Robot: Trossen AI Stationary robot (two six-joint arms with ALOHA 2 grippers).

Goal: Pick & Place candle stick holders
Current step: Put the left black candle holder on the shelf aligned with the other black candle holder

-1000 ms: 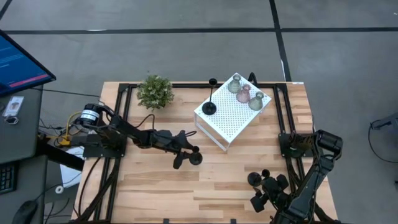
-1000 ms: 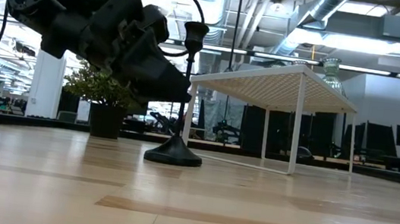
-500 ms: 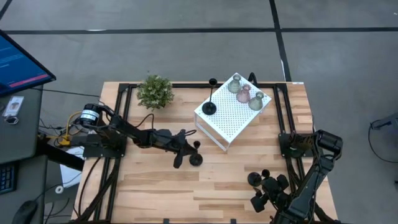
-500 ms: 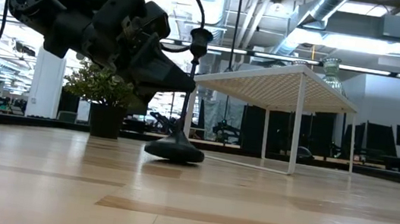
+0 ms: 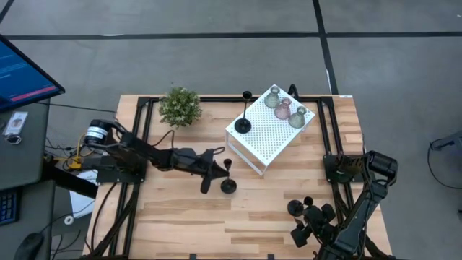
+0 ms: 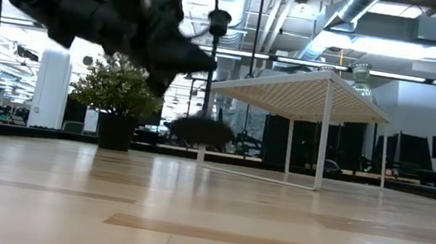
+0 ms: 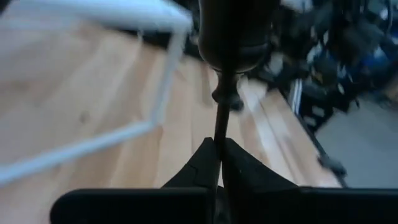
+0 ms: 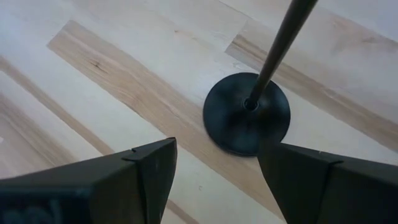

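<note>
Lifted clear of the tabletop since 1 second earlier, the black holder hung in the air, its round base off the wood where it had sat flat before. The left end effector was closed on its thin stem, the 2 fingers pinching high on the rod, and the holder tilted a little in the low view. From above, it sat just left of the white box, whose top carried 1 black holder and 3 glass ones. The right end effector waited with its fingers apart near the tabletop's front right, above a third black holder standing on the wood. Judging by the box already bearing 4 holders, the carried one was probably bound for it too. To do that well, the base would need raising above the box's rim before crossing, since the stem is long and the grip high, so the base could swing. A slow, level approach to a bare patch away from the other holders looked safest.
</note>
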